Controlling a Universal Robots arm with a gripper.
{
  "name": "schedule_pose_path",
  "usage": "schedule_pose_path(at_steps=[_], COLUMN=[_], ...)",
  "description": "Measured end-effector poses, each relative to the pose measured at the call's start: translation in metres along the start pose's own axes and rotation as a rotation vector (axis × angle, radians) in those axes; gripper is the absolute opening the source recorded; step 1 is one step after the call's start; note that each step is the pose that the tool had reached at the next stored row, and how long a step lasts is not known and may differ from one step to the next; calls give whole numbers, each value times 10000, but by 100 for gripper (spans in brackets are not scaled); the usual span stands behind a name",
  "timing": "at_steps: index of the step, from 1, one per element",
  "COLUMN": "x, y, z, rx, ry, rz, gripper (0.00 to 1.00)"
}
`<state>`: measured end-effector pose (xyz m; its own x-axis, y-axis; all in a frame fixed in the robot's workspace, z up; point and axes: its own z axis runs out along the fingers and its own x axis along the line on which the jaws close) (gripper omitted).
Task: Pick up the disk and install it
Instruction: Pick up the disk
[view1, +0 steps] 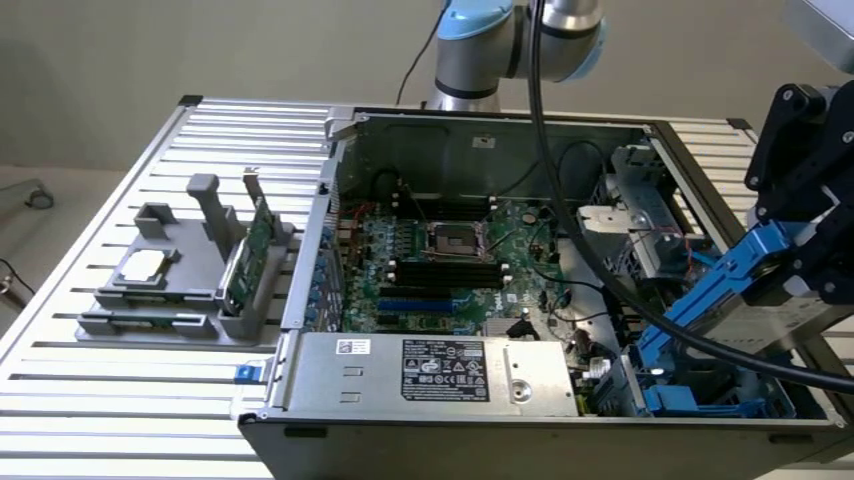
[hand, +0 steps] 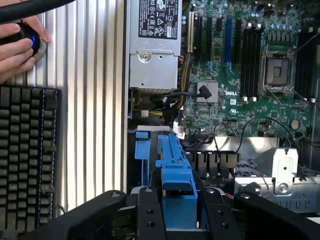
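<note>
While the pincer (hand: 182, 212) pinches the disk (view1: 754, 285) by its blue carrier, the drive hangs tilted over the bay (view1: 701, 400) at the exterior view's right end of the case (view1: 441, 445). Pick-up looks done and installing is in hand. Seating it calls for squaring the carrier with the bay.
</note>
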<state>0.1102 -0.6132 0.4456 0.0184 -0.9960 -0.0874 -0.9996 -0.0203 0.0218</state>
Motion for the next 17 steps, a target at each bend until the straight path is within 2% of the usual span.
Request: schedule_pose_path(at_steps=[5,17], x=[45,62], y=[1,-1], z=[6,87], rx=[-5,-11], ry=[1,2], rz=[-57,-118], gripper=[33,33])
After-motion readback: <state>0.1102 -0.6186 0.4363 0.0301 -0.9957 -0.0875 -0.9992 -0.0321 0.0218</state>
